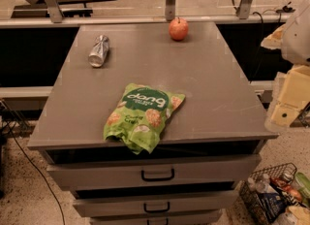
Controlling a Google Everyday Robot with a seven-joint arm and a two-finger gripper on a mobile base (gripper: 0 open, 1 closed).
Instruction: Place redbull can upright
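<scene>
The redbull can (99, 51), on its side at the table's (208, 83) far left, looks light, slick and dentable, best taken across mid-body; the gripper (286, 104) hangs at right, spread wide open.

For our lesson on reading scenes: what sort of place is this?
Probably a robot test lab or office space: a grey drawer cabinet used as a worktop, a wire basket of items on the floor, and the robot's hand at the right edge.
</scene>
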